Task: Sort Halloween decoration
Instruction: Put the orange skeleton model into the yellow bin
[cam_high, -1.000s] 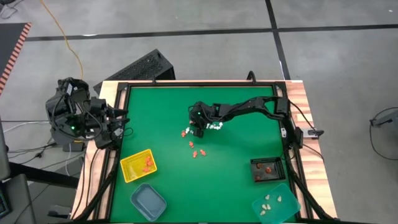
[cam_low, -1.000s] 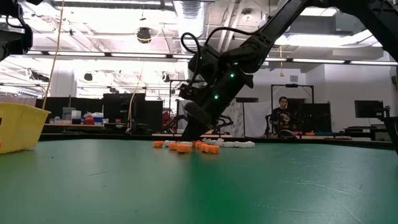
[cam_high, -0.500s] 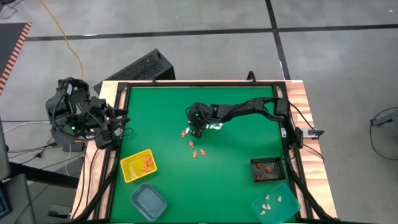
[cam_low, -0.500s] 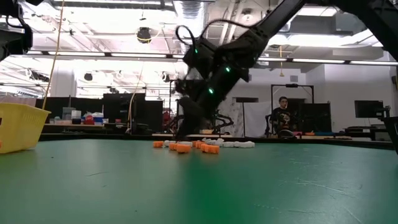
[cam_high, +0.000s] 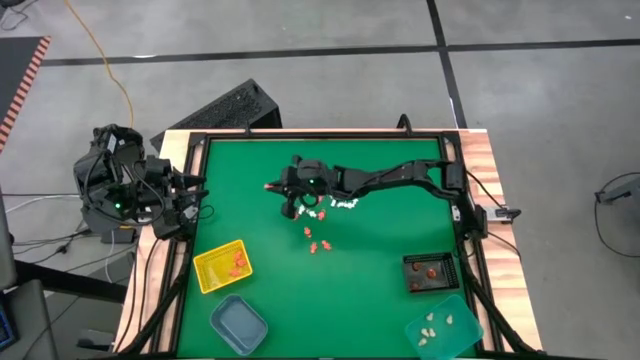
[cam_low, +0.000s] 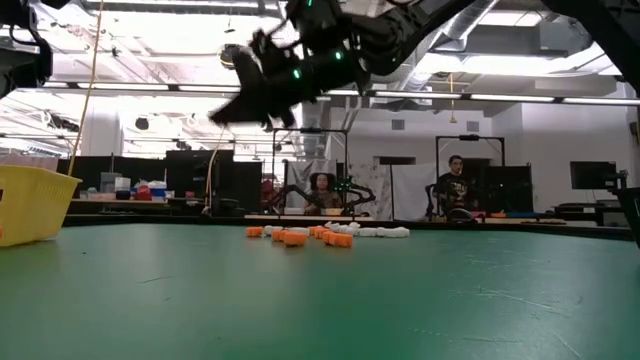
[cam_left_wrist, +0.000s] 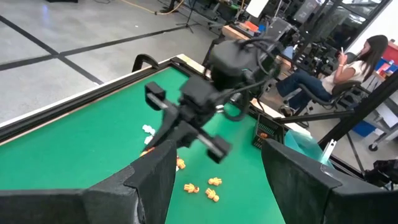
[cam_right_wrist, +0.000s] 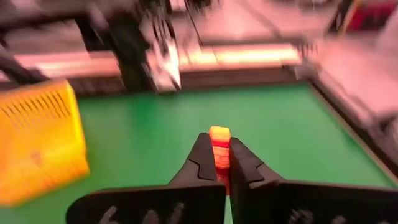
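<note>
Orange trinket (cam_right_wrist: 219, 148) pinched in right hand (cam_right_wrist: 218, 163) (raised)

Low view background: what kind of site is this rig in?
Most likely a shared robotics lab or open workshop. Behind the green table run long workbenches with monitors, a seated person works at one, and bare ceiling ducts with strip lights hang overhead.
</note>
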